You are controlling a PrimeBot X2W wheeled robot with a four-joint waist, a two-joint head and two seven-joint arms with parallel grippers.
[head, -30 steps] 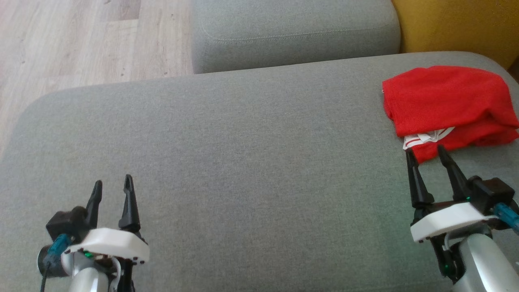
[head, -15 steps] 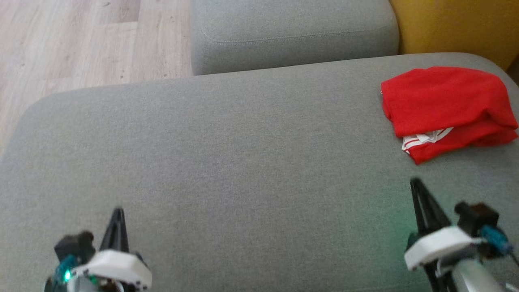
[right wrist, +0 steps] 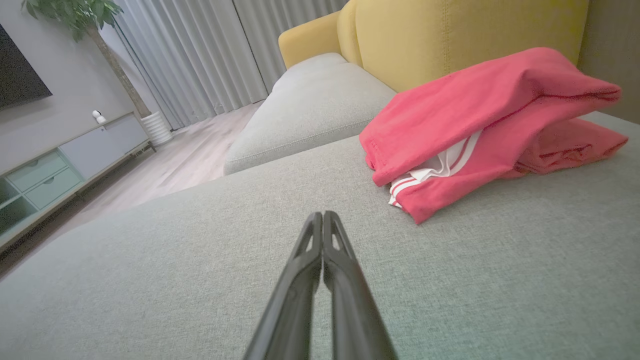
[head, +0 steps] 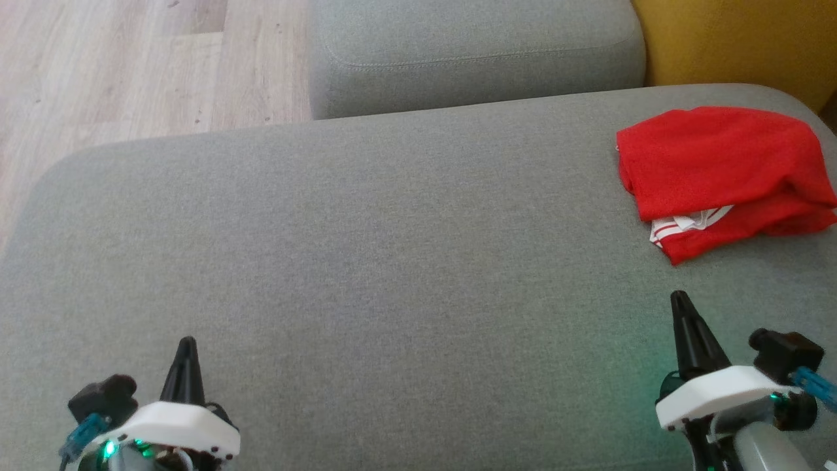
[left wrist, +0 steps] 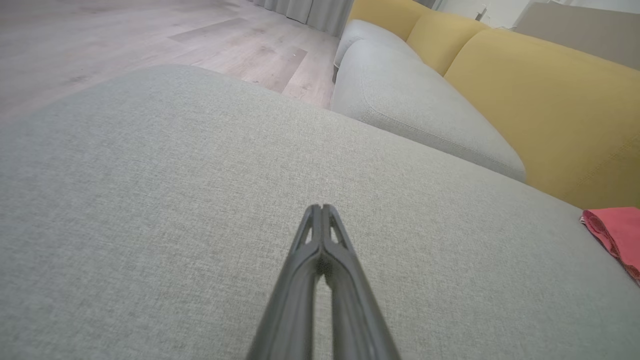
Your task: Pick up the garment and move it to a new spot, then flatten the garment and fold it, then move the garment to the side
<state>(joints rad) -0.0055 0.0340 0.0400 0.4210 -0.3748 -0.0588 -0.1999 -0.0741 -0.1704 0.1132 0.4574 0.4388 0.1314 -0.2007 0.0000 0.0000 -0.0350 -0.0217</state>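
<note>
Garment is seen as a red folded bundle at the far R end of the grey seat, near the yellow backrest. It is stacked in layers, and a bit of white striped trim is seen poking out at the near edge. In the R wrist view the garment is seen lying a little lumpy, top layer sagging over the lower one, not a crisp fold. In the L wrist view just a red corner is caught at the frame's R edge.

L gripper is found low at the near L of the seat, clenched, fingers pressed together w/ nothing between them; same is confirmed in its wrist view. R gripper is found at the near R, also clenched on nothing, tip aimed toward the garment but apart from it, bare seat fabric in between. Whether either tip touches the seat can't be told.

Progress, judged: pick-up, flatten, fold and move-aside all appear done, since the garment is folded and parked at the side w/ the mid seat bare. Nothing obvious is left, except maybe tidying the loose top layer. Wood floor is seen beyond the seat.
</note>
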